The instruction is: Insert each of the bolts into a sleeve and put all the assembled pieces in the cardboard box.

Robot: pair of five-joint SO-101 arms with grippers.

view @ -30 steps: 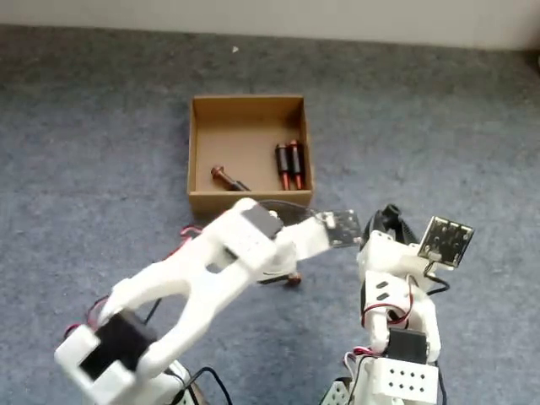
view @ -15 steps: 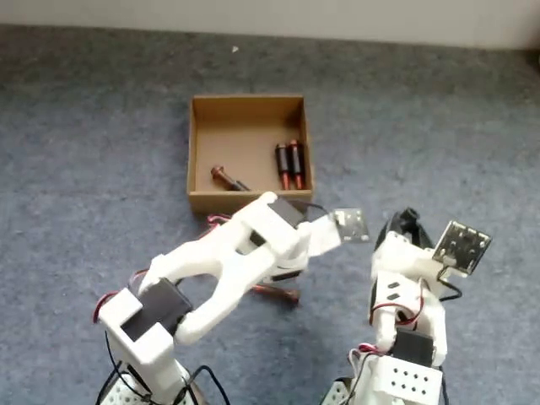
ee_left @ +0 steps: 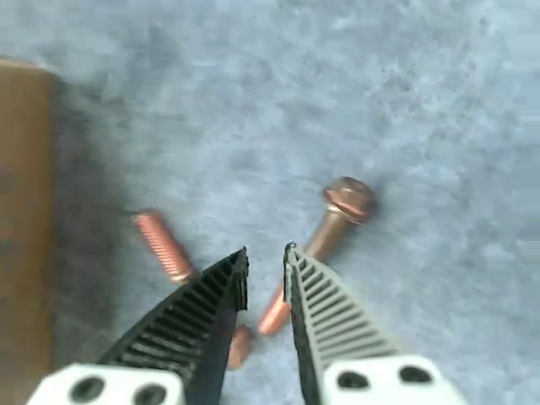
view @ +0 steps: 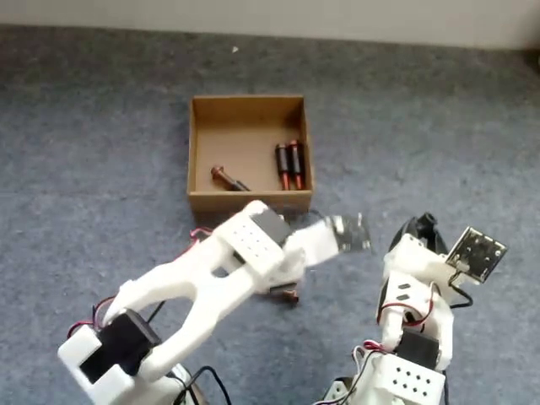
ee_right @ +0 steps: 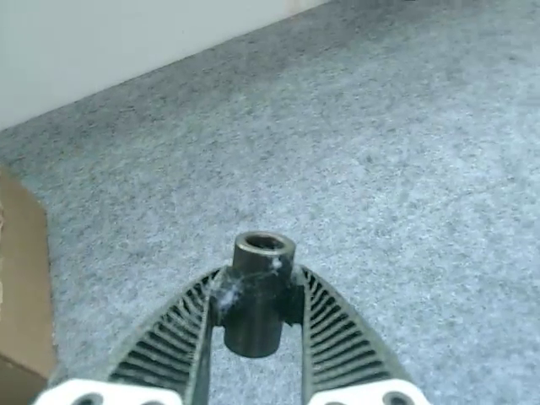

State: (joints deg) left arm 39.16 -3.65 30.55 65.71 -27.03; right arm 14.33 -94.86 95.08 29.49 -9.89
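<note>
Cardboard box (view: 193, 152) sits toward the left of the grey table (view: 93, 126), open side up, so finished pieces can drop straight in. Three assembled pieces (view: 288, 165) already lie on its floor, two side by side against one wall and one apart near the front wall.

Just in front of the box, your left gripper (ee_left: 266, 257) hangs point-down over loose copper-coloured bolts. Its fingers are parted by a narrow gap with nothing between them. The nearest bolt (ee_left: 336, 221) lies flat on the table, its shank running under one fingertip. I judge that to be a line-up for a pick, though the gap looks tight for a clean straddle. A second bolt (ee_left: 160, 245) lies apart from the first, on the side toward the box.

Over on the right, your right gripper (ee_right: 257, 283) is clamped on a black sleeve (ee_right: 253, 329), held off the table with its open bore facing up. That pose looks chosen to present the bore for a bolt to enter. By my reading, grasping a bolt comes next.
</note>
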